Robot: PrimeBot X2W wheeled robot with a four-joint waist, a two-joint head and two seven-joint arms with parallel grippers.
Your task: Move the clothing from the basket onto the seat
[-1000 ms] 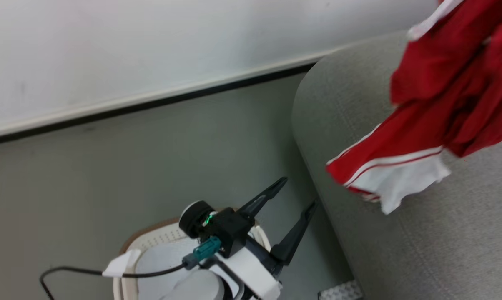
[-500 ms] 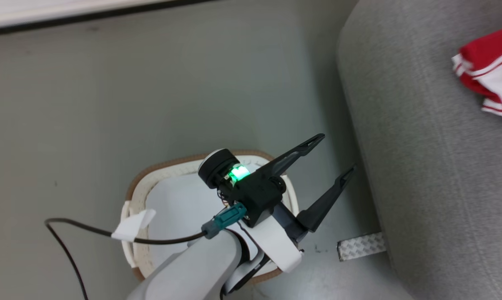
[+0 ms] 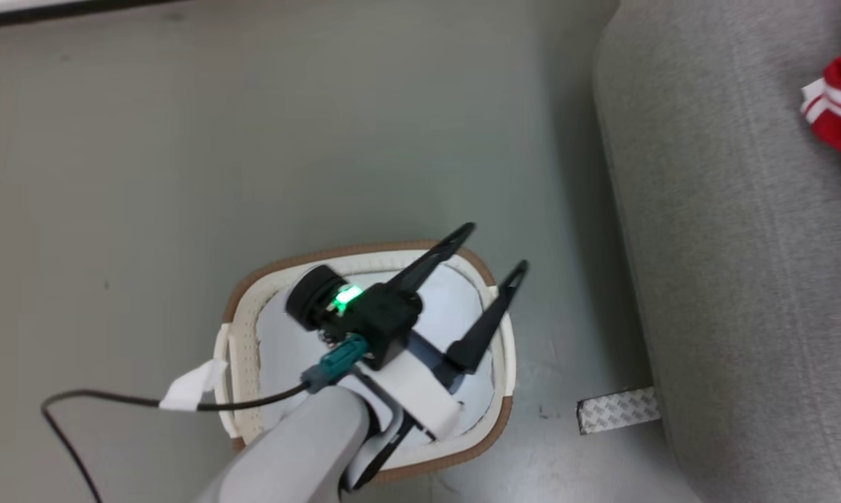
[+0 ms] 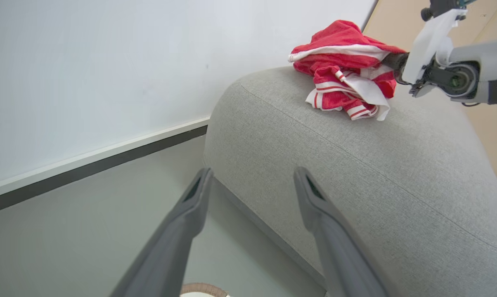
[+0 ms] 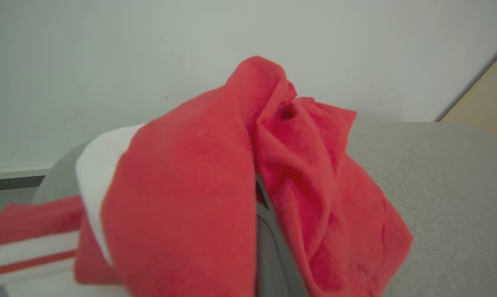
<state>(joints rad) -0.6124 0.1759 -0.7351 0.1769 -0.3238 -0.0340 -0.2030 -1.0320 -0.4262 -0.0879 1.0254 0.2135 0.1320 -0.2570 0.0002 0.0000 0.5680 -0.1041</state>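
The left gripper (image 3: 496, 246) is hovering, fingers spread wide and empty, over the basket's (image 3: 364, 249) rim. Beyond, the clothing (image 4: 343, 70) is lying bunched on the seat's (image 4: 356, 165) top near its far edge, the right gripper (image 4: 392, 62) clamping its red folds.

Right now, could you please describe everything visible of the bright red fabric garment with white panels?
The bright red fabric garment looks soft, with white panels and red-and-white striped trim. It is crumpled in a heap, its lower folds resting on the light grey upholstered seat near the rounded edge. The right gripper is shut on it, red folds draped over both sides.
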